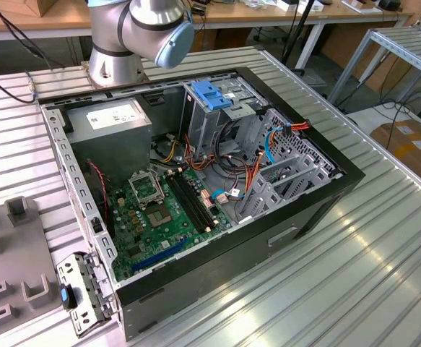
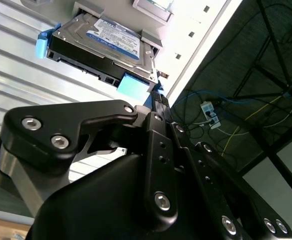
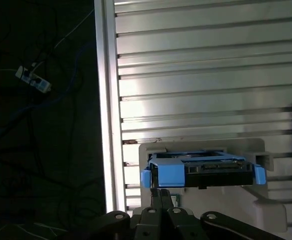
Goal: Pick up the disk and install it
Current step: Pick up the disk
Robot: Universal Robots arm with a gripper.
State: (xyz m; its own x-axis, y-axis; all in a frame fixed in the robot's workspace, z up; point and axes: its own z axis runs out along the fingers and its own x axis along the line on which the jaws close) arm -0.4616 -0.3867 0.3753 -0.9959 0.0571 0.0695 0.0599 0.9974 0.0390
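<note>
Ribbed aluminium table (image 1: 354, 282) spans the exterior view. On it we note an open black computer case (image 1: 217, 264) lying on its side, interior facing up. A silver-grey robot arm (image 1: 134, 32) with a light-blue joint cap stands on the far side, behind the case.

Inside the case:
- a grey metal power-supply box (image 1: 113, 126) sits in the far corner, towards the exterior view's left
- a green motherboard (image 1: 159, 217) lies nearer
- a tall grey metal drive cage (image 1: 221, 123) stands towards the exterior view's right, topped by a light-blue plastic latch (image 1: 209, 92)

In both wrist views we find a pale grey plastic holder (image 3: 276, 210) on the table slats, close to the table's edge. The flat silver-grey rectangular disk (image 2: 103, 42) stands on edge in that holder, with its white-and-blue label facing sideways and a blue plastic carrier round its edges.

The black gripper (image 3: 161, 192) has its fingers closed, tip against tip, and sits just beside the carrier's blue end. We cannot tell whether the tips touch it. Past the table's edge we see dark floor with cables and a white power strip (image 3: 33, 80).
</note>
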